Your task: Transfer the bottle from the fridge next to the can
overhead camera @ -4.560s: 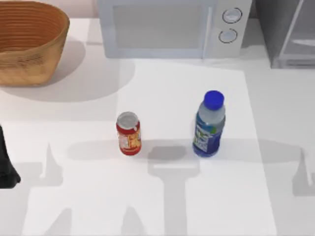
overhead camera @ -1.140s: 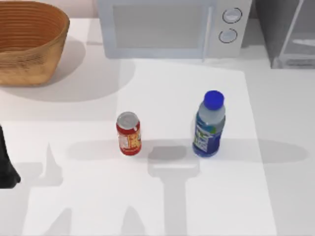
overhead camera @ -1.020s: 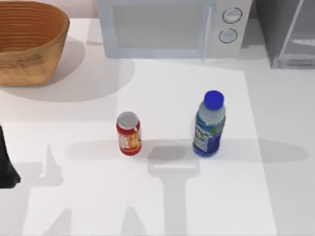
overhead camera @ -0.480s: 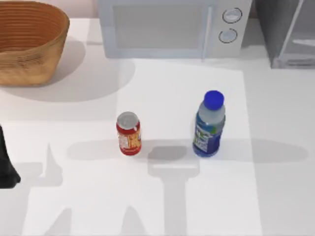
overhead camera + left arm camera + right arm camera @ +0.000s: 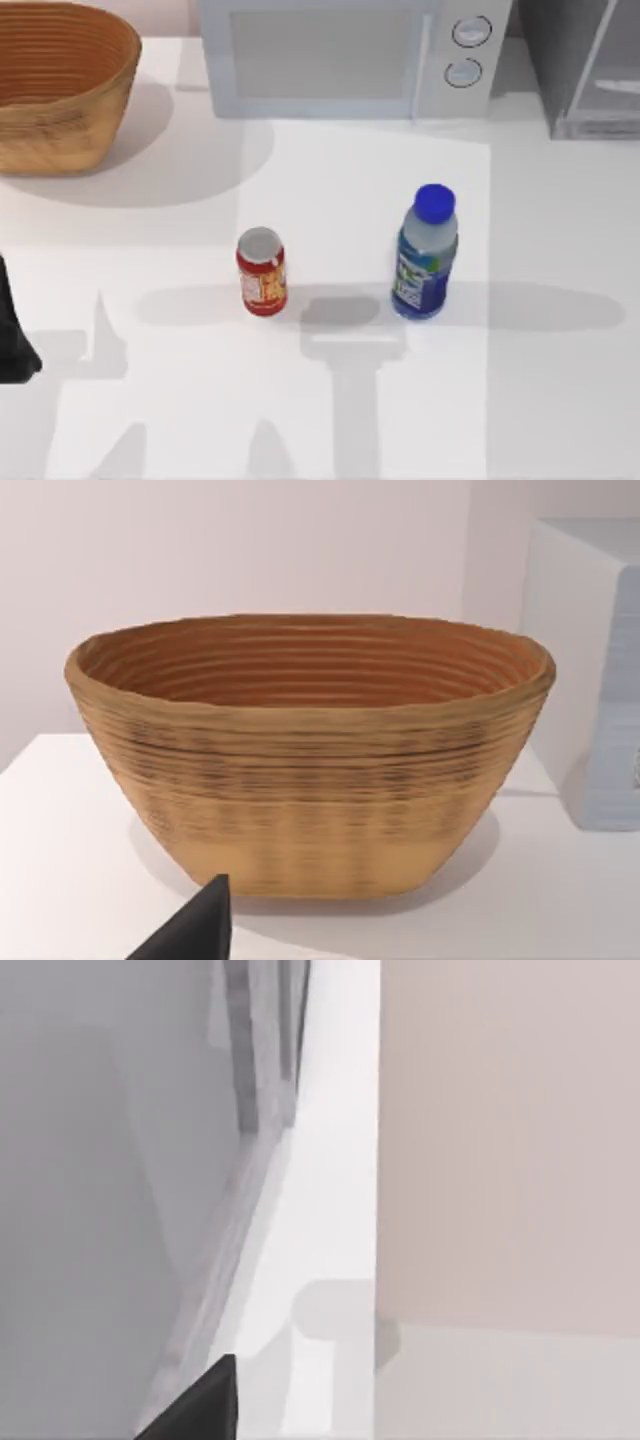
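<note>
The bottle stands upright on the counter, not inside the fridge; it is to the right of the can, apart from it with a stretch of bare counter between them, and the fridge is well beyond it at the far right corner. Judging from that, the placing looks largely done, and the main risks are about disturbing it. The bottle is tall and narrow, so a sweep of an arm past it could tip it, and if it fell toward the can it might knock that over too. Whether the gap to the can counts as "next to" is a judgement; if a closer placing were tried, a grip high near the blue cap could let the bottle swing or slip. The left arm shows as a dark shape at the counter's left edge, well to the left of the can, and its wrist view faces the basket; a dark tip of the left gripper shows there, but I cannot tell how the jaws are set. The right gripper shows a similar dark tip close to the fridge, jaws likewise not readable. Counted: one bottle, one can, one fridge, one microwave with two knobs, one basket, two arms.
</note>
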Tool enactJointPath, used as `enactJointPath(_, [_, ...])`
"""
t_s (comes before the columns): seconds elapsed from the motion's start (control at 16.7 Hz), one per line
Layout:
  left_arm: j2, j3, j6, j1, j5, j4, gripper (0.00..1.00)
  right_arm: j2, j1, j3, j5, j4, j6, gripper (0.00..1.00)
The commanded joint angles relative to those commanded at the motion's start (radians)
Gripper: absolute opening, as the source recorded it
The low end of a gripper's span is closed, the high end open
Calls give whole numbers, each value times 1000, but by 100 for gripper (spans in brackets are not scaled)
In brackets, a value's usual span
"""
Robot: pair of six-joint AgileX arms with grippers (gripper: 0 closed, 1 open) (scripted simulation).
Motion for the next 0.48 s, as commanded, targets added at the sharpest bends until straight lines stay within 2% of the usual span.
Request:
enactJointPath(0.18, [0, 0, 0, 0, 0, 0, 100, -2, 24, -9, 18, 22, 55, 100])
enactJointPath(0.48, [0, 0, 0, 0, 0, 0, 100, -2, 16, -9, 18, 25, 55, 100])
